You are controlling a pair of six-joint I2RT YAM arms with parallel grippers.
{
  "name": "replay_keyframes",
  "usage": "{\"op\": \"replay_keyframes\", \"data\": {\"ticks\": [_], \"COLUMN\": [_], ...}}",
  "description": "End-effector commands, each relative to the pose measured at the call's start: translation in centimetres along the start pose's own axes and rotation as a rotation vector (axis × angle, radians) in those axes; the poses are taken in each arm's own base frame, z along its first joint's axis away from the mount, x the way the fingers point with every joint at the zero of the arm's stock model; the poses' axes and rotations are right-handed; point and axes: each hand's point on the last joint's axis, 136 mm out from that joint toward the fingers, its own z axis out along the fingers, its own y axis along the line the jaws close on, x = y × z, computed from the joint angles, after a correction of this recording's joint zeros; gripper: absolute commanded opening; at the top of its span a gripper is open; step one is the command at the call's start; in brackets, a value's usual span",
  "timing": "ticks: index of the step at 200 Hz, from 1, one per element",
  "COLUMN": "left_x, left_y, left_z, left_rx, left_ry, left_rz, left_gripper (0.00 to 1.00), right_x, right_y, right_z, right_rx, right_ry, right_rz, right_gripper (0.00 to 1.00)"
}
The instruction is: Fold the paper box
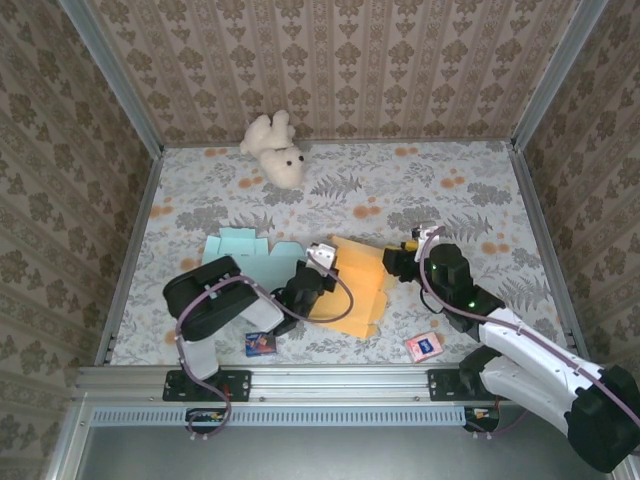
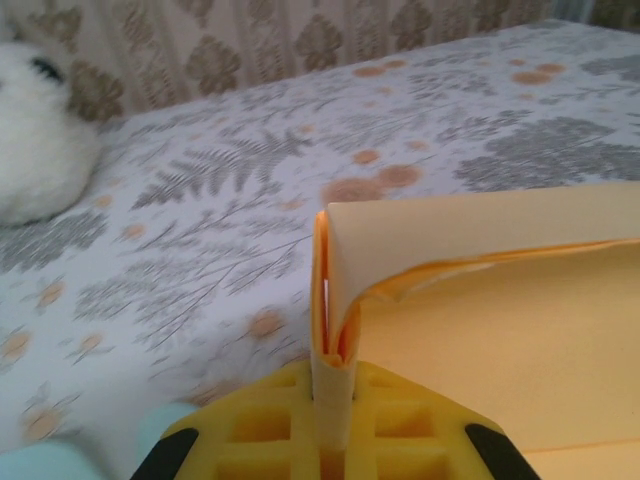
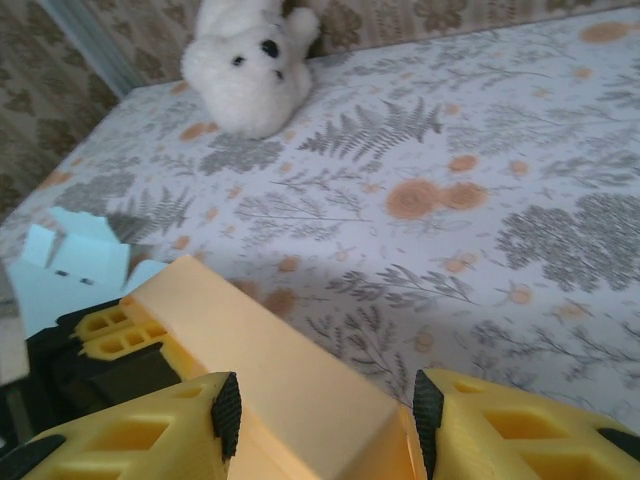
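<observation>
The part-folded orange paper box (image 1: 362, 288) lay on the fern-patterned bench (image 1: 420, 190), between both arms. The left jaws were pressed together, pinching an upright folded edge of it. The right jaws stood spread, astride its raised fold.

You see an orange-yellow paper box sheet (image 1: 360, 285) and a pale turquoise paper sheet (image 1: 240, 252). Your tablecloth (image 1: 400, 190) is white, printed with grey fern leaves and orange blossoms. The wallpaper (image 1: 330, 60) is beige with a brown damask motif. The fluffy plush bear (image 1: 275, 148) is cream-white with black eyes and nose. The left gripper (image 2: 333, 385) and right gripper (image 3: 325, 420) are yellow, the right's pads (image 3: 228, 415) black. One small card (image 1: 261, 344) is blue and red, and another small card (image 1: 423, 346) is pink.
</observation>
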Motion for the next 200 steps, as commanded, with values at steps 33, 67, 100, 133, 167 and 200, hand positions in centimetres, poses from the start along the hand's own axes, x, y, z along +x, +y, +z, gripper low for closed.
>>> {"op": "replay_keyframes", "data": {"ticks": [33,67,100,133,167,200], "left_x": [-2.3,-1.3,-0.4,-0.1,0.1,-0.4], "left_y": [-3.5,-3.4,-3.0,-2.8,-2.6,-2.2], "left_z": [1.0,1.5,2.2,2.5,2.5,1.9], "left_rx": [0.086,0.075,0.085,0.080,0.067,0.041], "left_ry": [-0.104,-0.083,-0.062,-0.056,-0.053,-0.062], "left_rz": [0.073,0.082,0.062,0.068,0.064,0.067], "left_gripper": [0.00,0.00,0.00,0.00,0.00,0.00], "right_x": [0.9,2.2,3.5,3.6,2.5,0.8], "right_y": [-2.6,-3.5,-4.0,-4.1,-3.2,-2.0], "right_z": [0.6,1.7,2.6,2.8,2.1,0.7], "right_rx": [0.169,0.216,0.257,0.297,0.290,0.248], "right_ry": [0.059,0.101,0.150,0.161,0.127,0.065], "right_rz": [0.007,-0.013,-0.068,-0.117,-0.134,-0.107], "right_gripper": [0.49,0.49,0.48,0.48,0.49,0.49]}}
